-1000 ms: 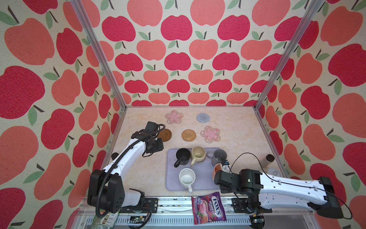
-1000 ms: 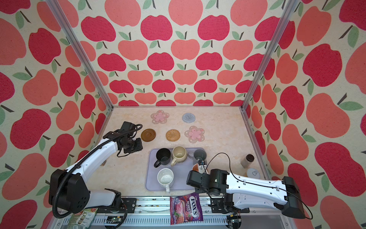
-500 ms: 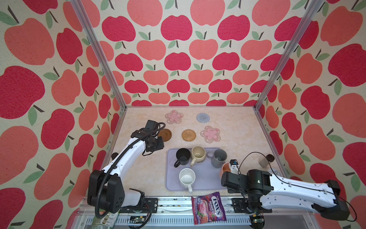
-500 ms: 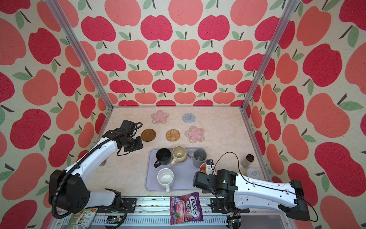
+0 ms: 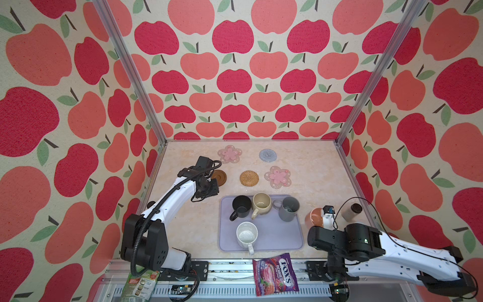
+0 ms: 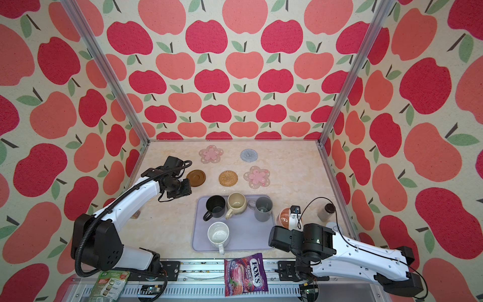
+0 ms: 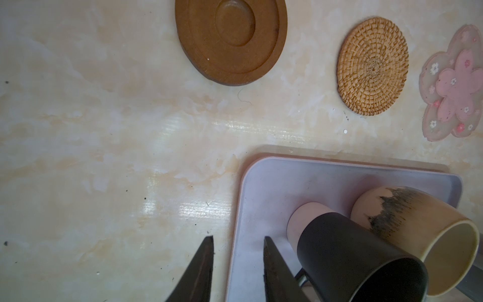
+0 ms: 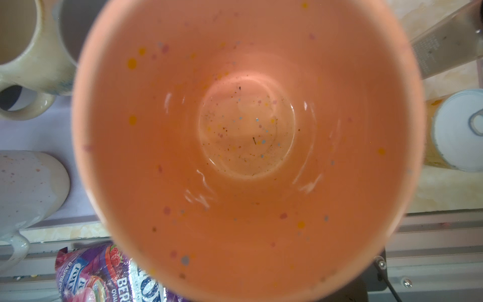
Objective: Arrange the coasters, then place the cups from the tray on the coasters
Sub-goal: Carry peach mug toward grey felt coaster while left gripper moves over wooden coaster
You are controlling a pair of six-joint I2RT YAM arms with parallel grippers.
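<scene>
Marbled cream tabletop [image 5: 313, 167] w/ five coasters, all apart; back row: pink flower mat [image 5: 230, 154], grey-blue knit round [image 5: 268, 155]; nearer row, l. to r.: dark brown disc [image 5: 220, 177], woven rattan round [image 5: 249, 178], second pink flower mat [image 5: 277, 177]; lavender tray [image 5: 274, 240] front-centre; brown-lidded jar [image 5: 351, 211] upright at rt edge.

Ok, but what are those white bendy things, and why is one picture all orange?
They are two robot arms. Two pictures look down from above; two come from cameras on the arms' wrists. The orange picture looks straight into the orange mug, held by the right end effector beside the lavender tray. Four more mugs stand on the tray, and five coasters lie on the table beyond it. The left end effector is open and empty, near the brown coaster.
</scene>
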